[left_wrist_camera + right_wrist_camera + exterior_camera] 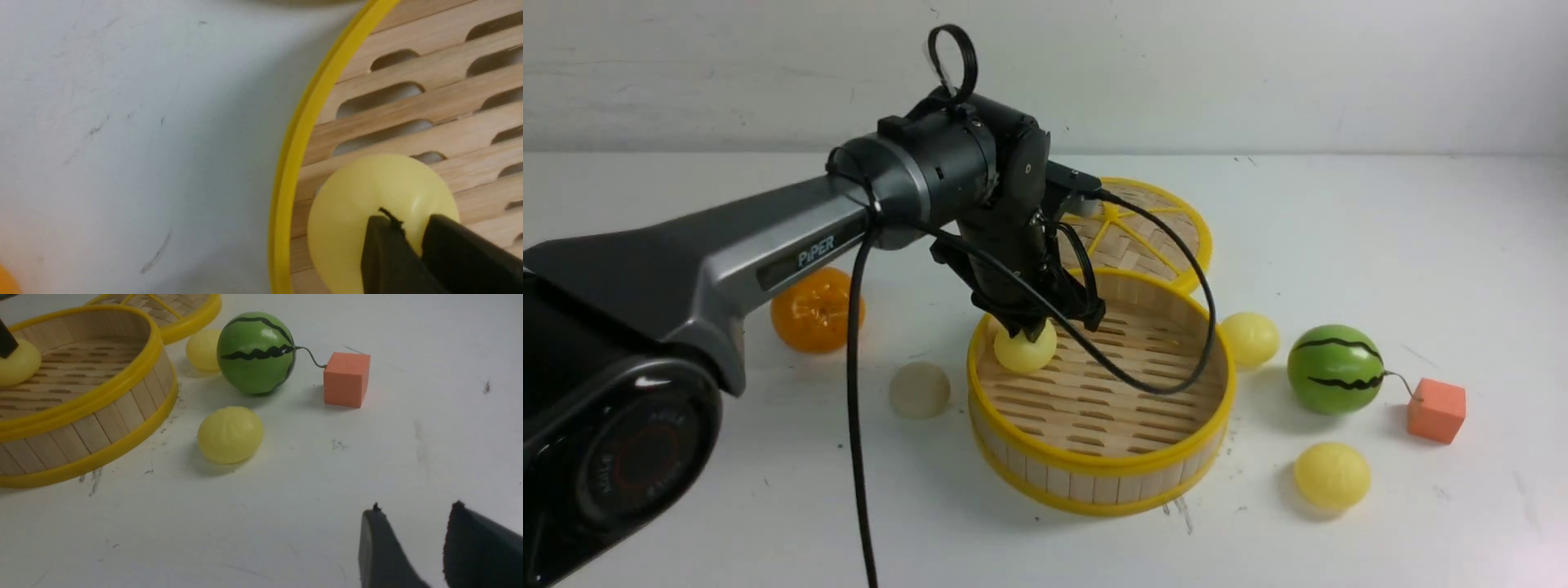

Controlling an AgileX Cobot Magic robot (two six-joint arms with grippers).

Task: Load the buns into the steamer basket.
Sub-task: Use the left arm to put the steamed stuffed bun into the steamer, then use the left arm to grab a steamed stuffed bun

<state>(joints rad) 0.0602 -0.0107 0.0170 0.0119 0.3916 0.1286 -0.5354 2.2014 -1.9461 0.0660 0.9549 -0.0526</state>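
My left gripper (1025, 329) is shut on a pale yellow bun (1026, 351) and holds it inside the steamer basket (1094, 467), near the basket's left wall, low over the slatted floor. The left wrist view shows the two black fingers pinching the top of that bun (359, 196) beside the yellow rim (294, 143). Two more pale yellow buns (1250, 337) (1331, 475) lie on the table right of the basket. A beige-white bun (919, 389) lies to its left. My right gripper (414, 514) is open and empty over bare table, out of the front view.
The flat woven lid (1168, 220) lies behind the basket. A glossy orange tangerine (817, 310) sits at the left under my left arm. A green watermelon ball (1335, 368) and an orange cube (1436, 410) stand at the right.
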